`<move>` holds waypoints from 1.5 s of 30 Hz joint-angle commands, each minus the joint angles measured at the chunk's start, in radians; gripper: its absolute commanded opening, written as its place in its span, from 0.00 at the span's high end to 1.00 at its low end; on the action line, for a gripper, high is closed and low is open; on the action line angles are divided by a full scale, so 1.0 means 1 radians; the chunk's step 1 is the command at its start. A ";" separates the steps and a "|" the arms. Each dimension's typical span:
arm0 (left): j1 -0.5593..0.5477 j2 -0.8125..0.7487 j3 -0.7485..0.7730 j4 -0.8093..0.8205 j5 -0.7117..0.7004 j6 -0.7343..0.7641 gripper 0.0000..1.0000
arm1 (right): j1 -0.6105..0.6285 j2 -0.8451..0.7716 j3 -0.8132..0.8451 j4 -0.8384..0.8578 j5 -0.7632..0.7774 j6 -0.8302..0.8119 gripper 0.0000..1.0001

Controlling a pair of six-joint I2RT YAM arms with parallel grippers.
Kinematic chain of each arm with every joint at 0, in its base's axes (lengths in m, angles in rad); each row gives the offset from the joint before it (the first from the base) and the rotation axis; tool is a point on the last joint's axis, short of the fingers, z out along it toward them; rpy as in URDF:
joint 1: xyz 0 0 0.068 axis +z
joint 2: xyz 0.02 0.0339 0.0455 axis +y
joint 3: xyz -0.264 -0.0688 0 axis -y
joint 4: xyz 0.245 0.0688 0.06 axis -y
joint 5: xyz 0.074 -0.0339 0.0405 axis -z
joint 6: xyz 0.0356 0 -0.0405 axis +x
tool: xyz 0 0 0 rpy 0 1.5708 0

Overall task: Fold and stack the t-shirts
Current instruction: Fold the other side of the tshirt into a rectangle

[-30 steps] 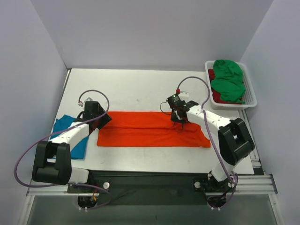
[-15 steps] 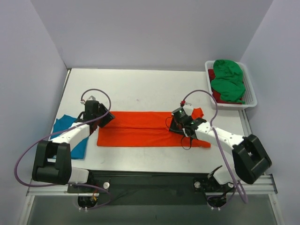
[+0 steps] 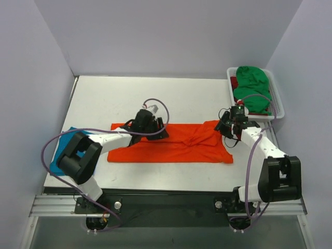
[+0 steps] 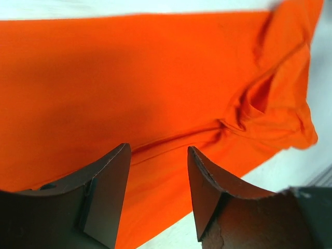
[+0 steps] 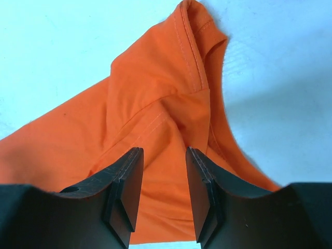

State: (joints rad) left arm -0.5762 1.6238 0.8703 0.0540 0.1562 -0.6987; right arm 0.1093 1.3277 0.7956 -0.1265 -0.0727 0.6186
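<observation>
Orange t-shirt (image 3: 171, 145) is the big thing you've got here. It's laid out as a long folded strip running left to right across the middle of the white table (image 3: 171, 98). It lies flat along the left half, then bunches into wrinkles right of centre. The far-right corner is rumpled up by the collar seam, which you can see clearly in the right wrist view (image 5: 171, 93).

Off at the back-right corner of the table sits the white slatted basket (image 3: 258, 118). A green t-shirt (image 3: 252, 88) is heaped on top in it, with a dark red one (image 3: 234, 83) peeking out underneath. A teal t-shirt (image 3: 58, 149) lies at the left edge of the table, partly hidden under your left arm, well apart from the orange one.

Your left gripper (image 3: 160, 132) is over the upper left part of the orange strip. In the left wrist view (image 4: 158, 181) its fingers (image 4: 106, 192) are spread with nothing pinched, just orange cloth showing in the gap.

Your right gripper (image 3: 226, 128) sits at the strip's right end. Its fingers (image 5: 124, 192) are also spread apart over the rumpled corner, not clamped on it. Can't tell whether either set of tips actually touches the cloth.
</observation>
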 commanded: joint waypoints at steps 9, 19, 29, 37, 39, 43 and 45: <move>-0.214 0.218 0.254 0.075 0.051 0.067 0.36 | -0.048 0.194 0.139 0.028 -0.147 -0.069 0.62; -0.261 0.338 0.406 0.001 0.006 0.094 0.36 | -0.059 0.275 0.160 0.050 -0.131 -0.089 0.63; -0.281 0.397 0.475 -0.025 0.005 0.094 0.47 | -0.060 0.301 0.149 0.071 -0.159 -0.089 0.70; -0.281 0.387 0.489 -0.029 0.008 0.091 0.82 | -0.062 0.245 0.114 0.064 -0.165 -0.077 0.85; -0.281 0.384 0.489 -0.029 0.009 0.093 0.86 | -0.060 0.229 0.108 0.059 -0.167 -0.077 0.89; -0.281 0.369 0.483 -0.032 0.020 0.097 0.94 | -0.062 0.189 0.071 0.051 -0.168 -0.077 0.96; -0.281 0.360 0.475 -0.033 0.020 0.099 0.96 | -0.060 0.157 0.053 0.051 -0.165 -0.076 0.98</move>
State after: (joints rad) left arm -0.8547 2.0148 1.3212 0.0147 0.1646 -0.6155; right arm 0.0528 1.5551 0.8787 -0.0574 -0.2298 0.5453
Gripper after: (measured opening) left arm 0.113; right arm 0.042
